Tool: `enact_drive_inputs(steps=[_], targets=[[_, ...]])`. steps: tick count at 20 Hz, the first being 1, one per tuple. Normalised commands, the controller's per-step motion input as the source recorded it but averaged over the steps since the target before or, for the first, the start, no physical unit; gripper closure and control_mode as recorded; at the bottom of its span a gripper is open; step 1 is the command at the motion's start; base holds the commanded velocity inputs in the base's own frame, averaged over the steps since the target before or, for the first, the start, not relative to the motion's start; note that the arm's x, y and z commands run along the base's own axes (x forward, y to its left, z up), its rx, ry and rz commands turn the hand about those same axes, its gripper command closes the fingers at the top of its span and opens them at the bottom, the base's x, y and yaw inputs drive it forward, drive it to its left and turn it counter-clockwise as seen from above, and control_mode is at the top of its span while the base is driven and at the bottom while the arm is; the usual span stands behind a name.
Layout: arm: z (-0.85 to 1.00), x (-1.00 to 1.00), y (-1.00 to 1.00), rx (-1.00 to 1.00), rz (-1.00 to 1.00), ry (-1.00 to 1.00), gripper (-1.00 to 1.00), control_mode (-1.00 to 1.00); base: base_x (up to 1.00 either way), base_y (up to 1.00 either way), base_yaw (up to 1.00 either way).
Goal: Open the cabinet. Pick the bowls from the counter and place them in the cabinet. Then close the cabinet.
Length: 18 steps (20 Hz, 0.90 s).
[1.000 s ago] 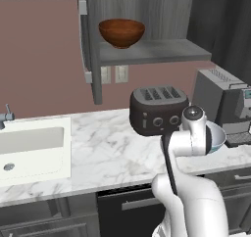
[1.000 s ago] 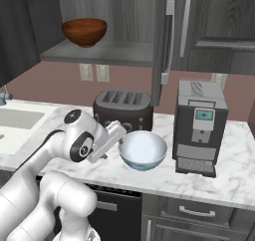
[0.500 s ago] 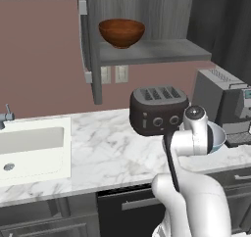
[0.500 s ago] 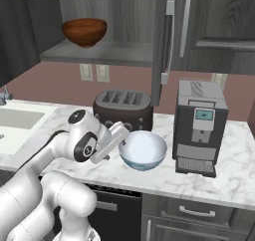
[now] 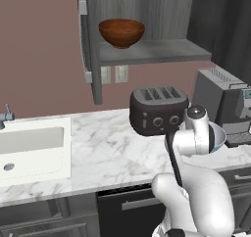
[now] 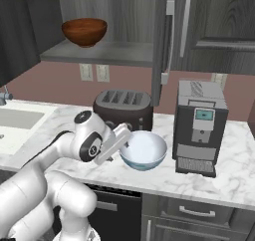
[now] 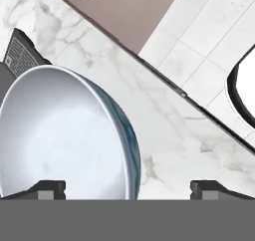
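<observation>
Straddling white bowl [image 7: 60,135] rim, jaws wide

1. The white arm [image 6: 74,150] rises from the base, bends at its dark joints and reaches forward and low.
2. The wrist is angled, tilting the hand sideways and downward.
3. The gripper [image 7: 128,187] has its jaws spread wide.
4. Both dark fingertips [image 7: 47,187] stand well apart, clasping nothing between them.

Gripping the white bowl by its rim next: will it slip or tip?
The white bowl looks rigid and glossy, so possibly slippery. Its thin rim sits between the open gripper fingers, and a one-sided pinch may tilt it.
</observation>
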Motion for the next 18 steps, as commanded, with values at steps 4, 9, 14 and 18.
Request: enact_drive_inputs(steps=[4, 9, 14, 18], targets=[[-0.29, 0.02, -0.04, 0.00, 0.00, 0.05, -1.00, -1.00, 0.00, 0.00, 0.00], [-0.31, 0.09, -0.01, 0.00, -0.01, 0.07, -1.00, -1.00, 0.00, 0.00, 0.00], [-0.33, 0.10, 0.00, 0.00, -0.01, 0.06, -1.00, -1.00, 0.00, 0.00, 0.00], [-0.32, 0.14, 0.00, 0.00, 0.00, 0.03, -1.00, -1.00, 0.00, 0.00, 0.00]])
